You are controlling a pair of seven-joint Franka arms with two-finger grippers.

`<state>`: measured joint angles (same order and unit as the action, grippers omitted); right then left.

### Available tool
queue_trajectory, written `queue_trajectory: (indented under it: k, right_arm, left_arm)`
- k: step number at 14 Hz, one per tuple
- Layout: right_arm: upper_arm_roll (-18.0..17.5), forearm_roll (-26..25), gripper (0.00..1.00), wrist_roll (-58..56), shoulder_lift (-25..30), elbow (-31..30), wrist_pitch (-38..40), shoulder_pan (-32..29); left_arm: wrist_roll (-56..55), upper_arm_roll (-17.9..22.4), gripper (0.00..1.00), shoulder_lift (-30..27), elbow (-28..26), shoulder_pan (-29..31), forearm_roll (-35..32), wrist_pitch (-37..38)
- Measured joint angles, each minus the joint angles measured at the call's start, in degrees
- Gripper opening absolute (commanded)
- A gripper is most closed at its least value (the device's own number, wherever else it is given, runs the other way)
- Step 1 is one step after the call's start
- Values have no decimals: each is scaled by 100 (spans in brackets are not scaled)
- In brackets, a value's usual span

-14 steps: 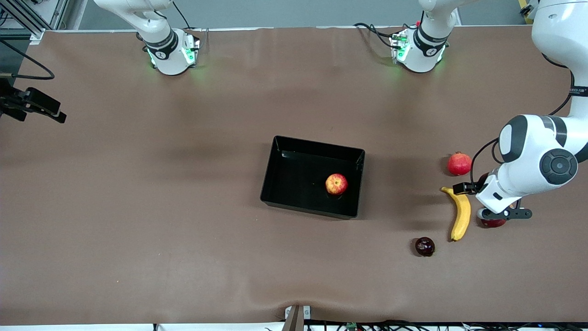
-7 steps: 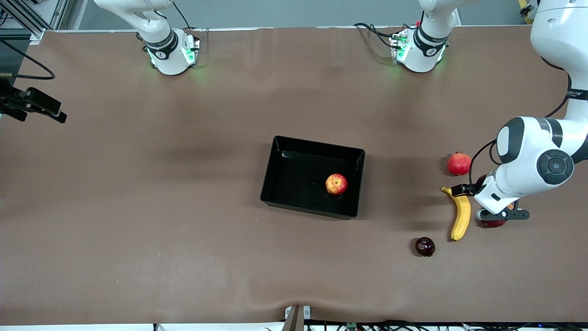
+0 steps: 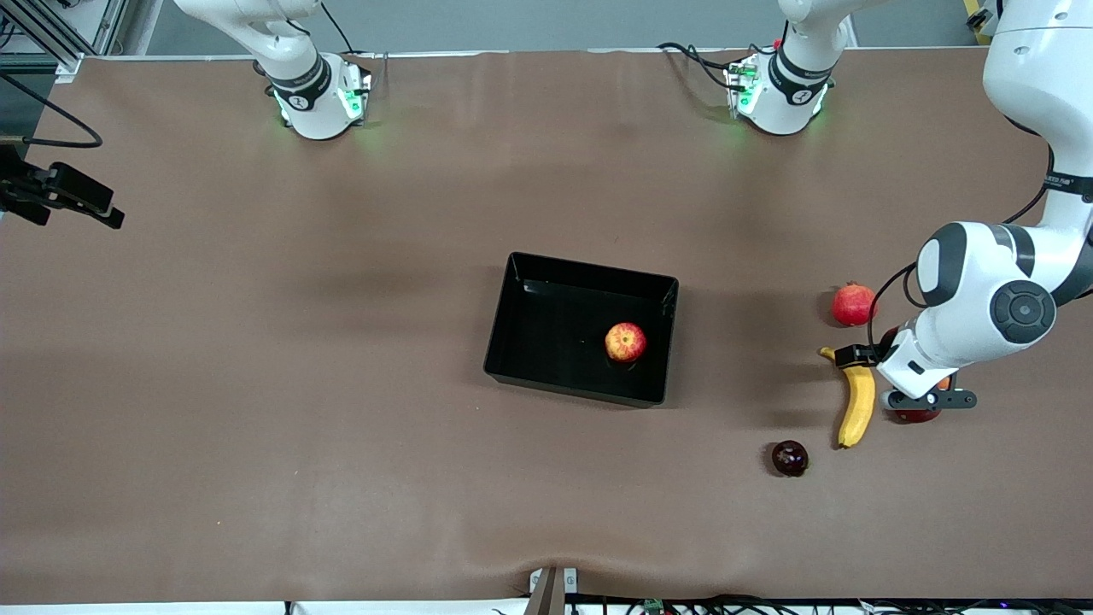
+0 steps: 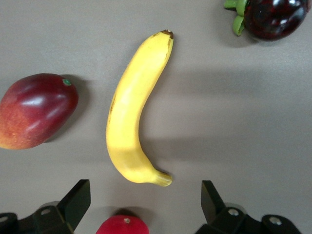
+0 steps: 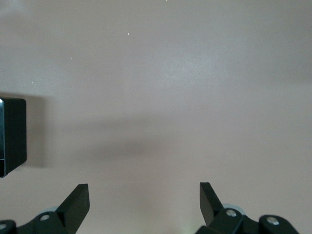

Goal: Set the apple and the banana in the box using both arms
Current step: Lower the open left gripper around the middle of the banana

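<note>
The apple point(image 3: 625, 342) is red streaked with yellow, inside the glossy black box point(image 3: 546, 376). The banana point(image 3: 856, 405) is yellow with brown tips, the pomegranate point(image 3: 853, 304) plain red, the plum point(image 3: 790, 458) dark purple. The worktop point(image 3: 256, 384) is matte brown.

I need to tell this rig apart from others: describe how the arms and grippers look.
Both arms are glossy white with rounded segments, dark grey or black joint bands and round black caps. Their bases glow green and trail black cables. The left arm carries a thin black cable looped along its wrist. The left gripper and right gripper have black, wedge-shaped fingers on black bodies with silver screws.
</note>
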<state>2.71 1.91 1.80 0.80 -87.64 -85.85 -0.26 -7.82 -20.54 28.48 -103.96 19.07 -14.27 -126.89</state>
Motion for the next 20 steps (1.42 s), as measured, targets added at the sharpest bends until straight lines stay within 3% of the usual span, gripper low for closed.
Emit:
queue_trajectory:
  k: [11,20]
  right_arm:
    - [0,0,100,0,0,0,0,0]
    - [-1,0,100,0,0,0,0,0]
  left_arm:
    - [61,2,100,251,-48,53,0,-492]
    - [826,19,96,600,-53,304,0,-1044]
